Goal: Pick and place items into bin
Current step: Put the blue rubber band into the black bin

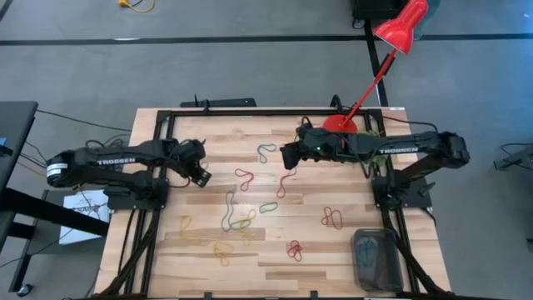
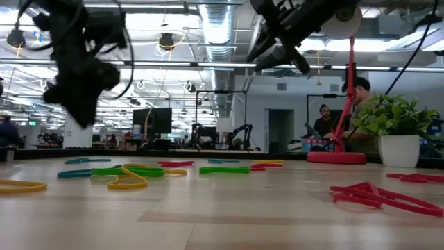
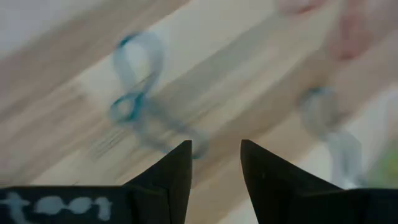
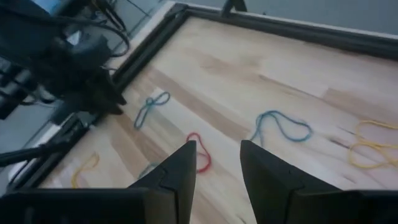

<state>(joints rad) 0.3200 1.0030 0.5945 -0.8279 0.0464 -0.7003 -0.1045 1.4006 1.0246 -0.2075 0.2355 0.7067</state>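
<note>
Bin (image 1: 376, 260) at table's (image 1: 350, 192) near right corner, few loops inside. Other loops (image 1: 243, 218) scattered mid-table. Left gripper (image 1: 202, 177) released; right gripper (image 1: 288, 156) released, above table, both empty.

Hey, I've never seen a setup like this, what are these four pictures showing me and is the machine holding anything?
Two robot arms work at a wooden table. One picture looks straight down, one sits at table-top height, and two come from cameras on the wrists. Coloured rubber bands lie scattered across the wood; some already lie in the small dark bin at one corner. The left gripper and the right gripper both hang above the table, open and holding nothing. A red lamp stands behind.
</note>
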